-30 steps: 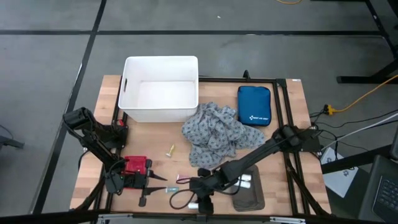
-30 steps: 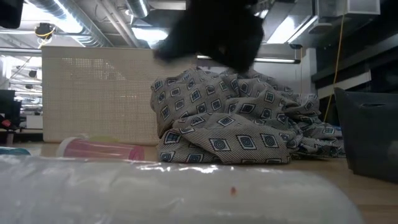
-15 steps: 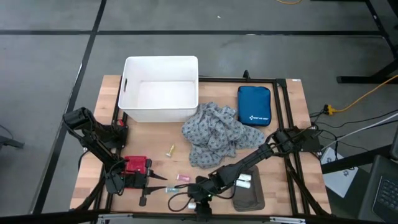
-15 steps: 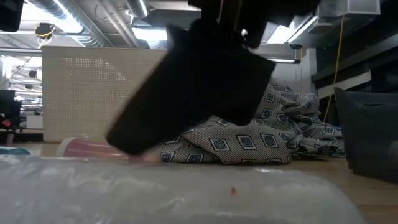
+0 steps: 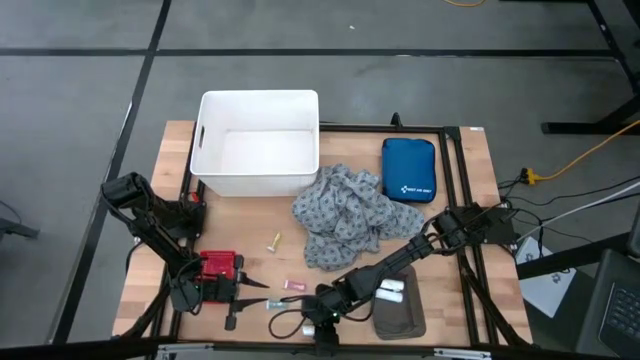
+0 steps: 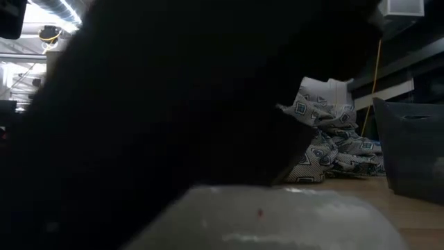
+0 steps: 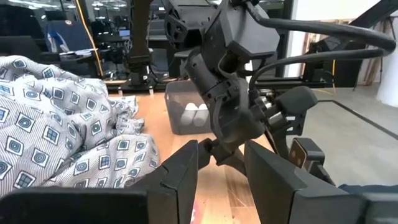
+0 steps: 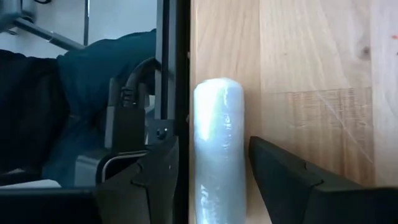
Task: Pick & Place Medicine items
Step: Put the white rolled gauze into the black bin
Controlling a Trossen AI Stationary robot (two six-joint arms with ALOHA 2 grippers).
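A light wooden table (image 5: 250, 265) with a black metal frame (image 5: 455, 180) along its edges stands on a grey concrete floor (image 5: 90, 110). Dark seams (image 5: 150, 50) cross the floor: one runs level past the table's 12 o'clock side, another slants down toward 9 o'clock. At 3 o'clock a yellow cable (image 5: 585, 155) trails over the floor beside black cables, and grey equipment sits at 4 o'clock. Seen level from the table top, the room behind has an open ceiling with silver ducts (image 6: 59, 8) and bright strip lights. Past the left arm's camera lie desks, monitors (image 7: 65, 37) and a white wall (image 7: 336, 25) in an office-like space.
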